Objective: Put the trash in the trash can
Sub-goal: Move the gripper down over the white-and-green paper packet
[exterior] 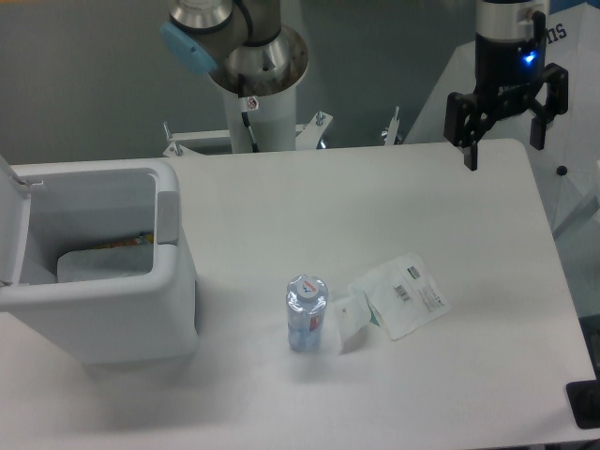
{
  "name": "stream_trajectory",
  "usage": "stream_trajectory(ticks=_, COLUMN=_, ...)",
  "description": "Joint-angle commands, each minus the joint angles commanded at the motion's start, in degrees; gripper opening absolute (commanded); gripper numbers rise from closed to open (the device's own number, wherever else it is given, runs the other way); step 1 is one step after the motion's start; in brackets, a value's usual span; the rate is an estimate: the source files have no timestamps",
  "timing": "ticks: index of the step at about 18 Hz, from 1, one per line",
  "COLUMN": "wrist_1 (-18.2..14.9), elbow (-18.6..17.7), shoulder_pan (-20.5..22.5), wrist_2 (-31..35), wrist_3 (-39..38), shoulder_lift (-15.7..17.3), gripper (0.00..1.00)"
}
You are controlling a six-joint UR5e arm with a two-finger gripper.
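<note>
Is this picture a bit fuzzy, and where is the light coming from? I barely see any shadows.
In the camera view, the whole frame is slightly soft; the pouch label cannot be read. The light is even and diffuse: only faint shadows lie beside the trash can and around the bottle. The white table looks washed out, without harsh glare. A blue light glows above the hand.

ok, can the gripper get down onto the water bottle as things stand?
Probably yes. The gripper hangs open above the table's far right; the bottle stands upright and uncovered, with the pouch just beside it.
</note>
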Motion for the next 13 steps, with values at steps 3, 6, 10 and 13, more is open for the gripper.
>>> stream_trajectory(ticks=3, wrist_1=0.35, elbow=0.00, shoulder_pan=-0.35, wrist_2=0.62, wrist_3=0.09, shoulder_lift=-0.44, gripper=1.00)
stream_trajectory(ticks=6, wrist_1=0.44, elbow=-0.79, shoulder_pan=-1.14, wrist_2=0.53, wrist_3=0.00, shoulder_lift=-0.70, gripper=1.00)
stream_trajectory(ticks=10, wrist_1=4.39, elbow=-3.95, shoulder_pan=-4.57, wrist_2=0.97, wrist_3=-1.75, shoulder_lift=-3.25, gripper=1.00)
stream_trajectory(ticks=13, wrist_1=5.10, elbow=-7.20, shoulder_pan=-6.58, wrist_2=0.88, wrist_3=-3.16, shoulder_lift=-2.73, gripper=1.00)
